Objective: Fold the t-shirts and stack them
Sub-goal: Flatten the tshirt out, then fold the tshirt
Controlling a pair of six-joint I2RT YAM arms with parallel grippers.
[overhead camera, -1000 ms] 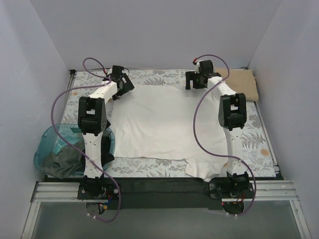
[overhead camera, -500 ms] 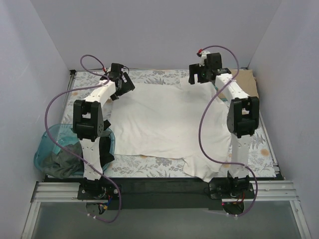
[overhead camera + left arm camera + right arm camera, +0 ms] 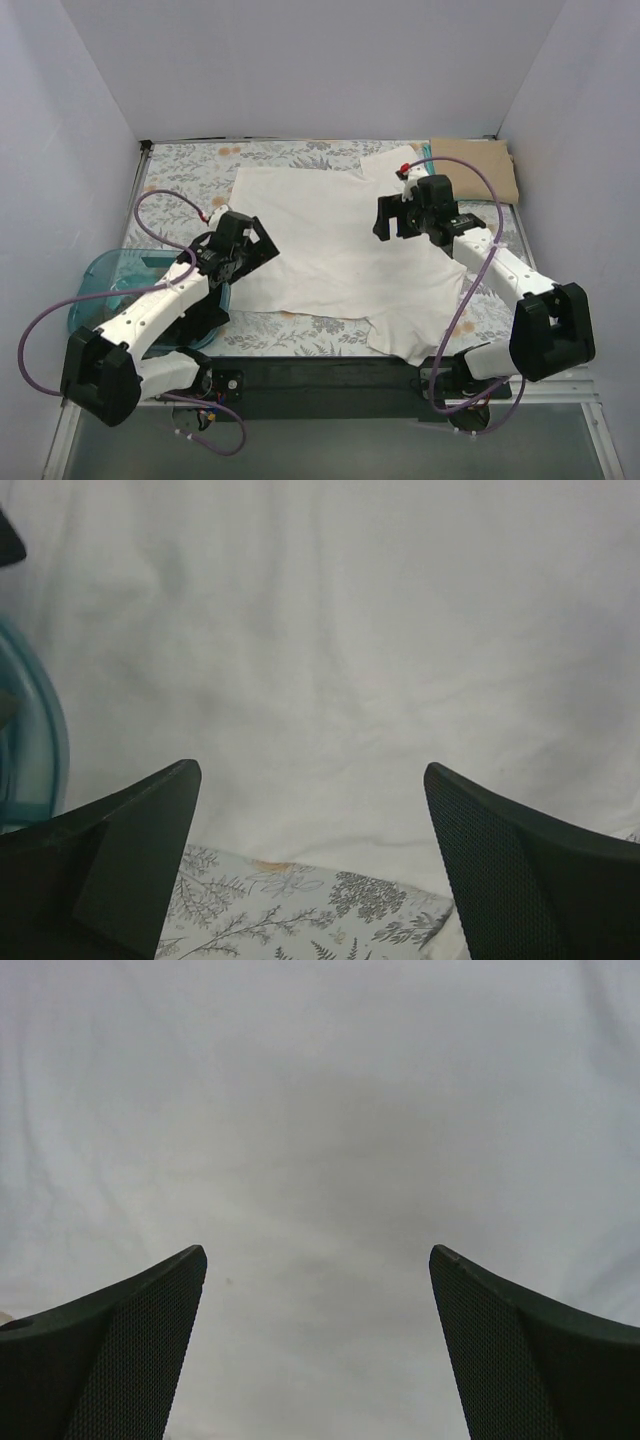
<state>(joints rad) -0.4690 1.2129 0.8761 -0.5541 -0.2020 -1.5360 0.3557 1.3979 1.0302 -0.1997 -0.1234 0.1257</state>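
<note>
A large cream-white t-shirt point(image 3: 330, 240) lies spread flat across the middle of the table, its plain side up. A tan shirt point(image 3: 480, 165) lies folded at the back right corner. My left gripper point(image 3: 255, 245) is open and empty, over the white shirt's left near edge. In the left wrist view point(image 3: 310, 770) it hangs over that shirt point(image 3: 330, 630) where the hem meets the covering. My right gripper point(image 3: 392, 215) is open and empty over the shirt's right part. In the right wrist view point(image 3: 318, 1250) only white cloth point(image 3: 320, 1110) shows.
A translucent teal basket point(image 3: 95, 280) stands at the near left, partly under my left arm; its rim also shows in the left wrist view point(image 3: 25, 740). The floral table covering point(image 3: 190, 165) borders the shirt on all sides and shows in the left wrist view point(image 3: 300, 920).
Both arms have pulled back from the shirt's far corners toward the near side and risen. The white shirt's far edge lies about where it was.
</note>
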